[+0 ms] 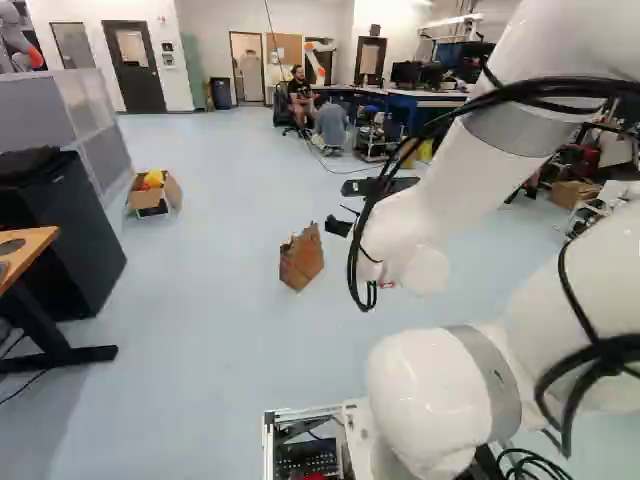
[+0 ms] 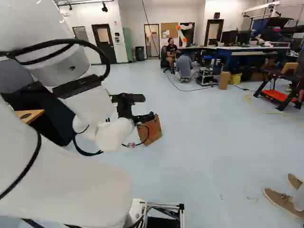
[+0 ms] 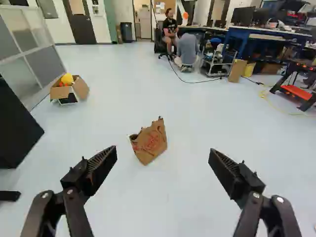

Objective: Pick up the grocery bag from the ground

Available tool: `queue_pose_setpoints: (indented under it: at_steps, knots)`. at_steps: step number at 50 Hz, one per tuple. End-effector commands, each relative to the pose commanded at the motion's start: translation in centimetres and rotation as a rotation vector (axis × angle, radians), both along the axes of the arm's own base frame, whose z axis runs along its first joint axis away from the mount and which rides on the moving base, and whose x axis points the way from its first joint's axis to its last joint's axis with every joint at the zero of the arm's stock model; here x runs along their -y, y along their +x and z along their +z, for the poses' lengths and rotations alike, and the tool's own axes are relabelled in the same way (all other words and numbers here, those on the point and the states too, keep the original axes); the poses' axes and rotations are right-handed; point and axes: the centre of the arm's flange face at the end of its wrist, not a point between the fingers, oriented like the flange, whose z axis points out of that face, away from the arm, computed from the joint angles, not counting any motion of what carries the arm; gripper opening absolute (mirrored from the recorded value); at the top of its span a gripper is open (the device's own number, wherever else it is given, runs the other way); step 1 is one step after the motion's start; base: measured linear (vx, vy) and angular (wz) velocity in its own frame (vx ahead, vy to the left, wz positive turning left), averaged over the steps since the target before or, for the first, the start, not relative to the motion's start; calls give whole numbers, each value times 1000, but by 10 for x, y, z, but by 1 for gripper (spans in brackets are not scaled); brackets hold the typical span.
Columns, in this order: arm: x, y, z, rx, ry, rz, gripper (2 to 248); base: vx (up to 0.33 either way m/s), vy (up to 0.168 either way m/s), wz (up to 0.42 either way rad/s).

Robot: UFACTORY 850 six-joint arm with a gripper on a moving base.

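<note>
In the right base view my gripper (image 2: 146, 108) reaches out from the arm, one finger overlapping the top of the bag in that picture. The brown paper grocery bag (image 1: 301, 260) rests on the floor, its upper edge ragged. Seen from the wrist, the gripper (image 3: 163, 150) stands wide open with nothing held. Ahead of it lies the bag (image 3: 150, 142), leaning, with red print on its side, well beyond the fingertips and nearer the line of one finger.
An open cardboard box (image 1: 154, 194) with yellow items stands beside a grey partition (image 1: 95, 110). A black cabinet (image 1: 65, 230) and a wooden-topped desk (image 1: 30, 243) flank the arm. Shoes (image 2: 283, 201) show close by on the floor. Another robot (image 2: 182, 31) stands far back, near workbenches.
</note>
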Motion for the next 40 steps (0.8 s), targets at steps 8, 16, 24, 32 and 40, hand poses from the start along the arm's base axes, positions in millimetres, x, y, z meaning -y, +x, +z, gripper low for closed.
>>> queue_pose_setpoints:
  at_steps: [8,16,24,32,40]
  knots:
    - [0,0,0,0,0,0,247,0,0,0]
    - [0,0,0,0,0,0,247,0,0,0]
    - [0,0,0,0,0,0,247,0,0,0]
    - [0,0,0,0,0,0,247,0,0,0]
    - [0,0,0,0,0,0,247,0,0,0]
